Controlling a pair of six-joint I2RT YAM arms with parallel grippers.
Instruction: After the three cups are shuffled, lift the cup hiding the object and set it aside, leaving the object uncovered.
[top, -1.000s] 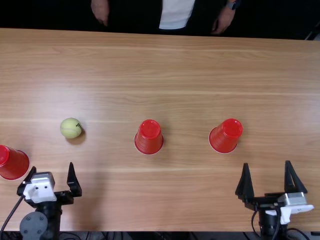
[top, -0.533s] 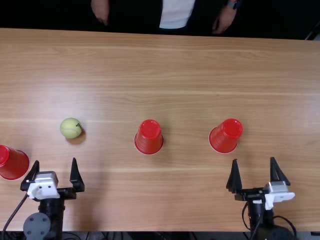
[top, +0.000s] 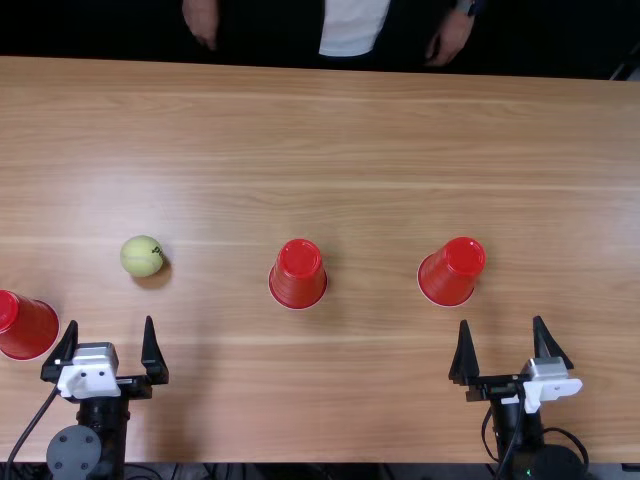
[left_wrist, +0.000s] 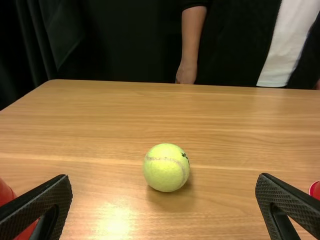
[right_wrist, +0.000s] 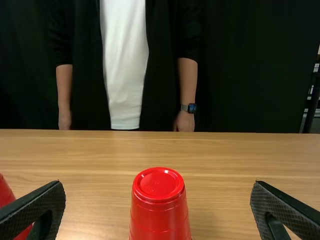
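We find the fuzzy yellow-green tennis ball (top: 142, 256) uncovered just ahead of our left gripper (top: 108, 336), whose flat, cross-hatched fingers (left_wrist: 37, 202) stand wide apart, holding nothing. A smooth red plastic cup (top: 25, 325) sits just outside them. The right gripper (top: 501, 336), likewise spread and empty, faces an upside-down tapered cup (top: 452, 270).
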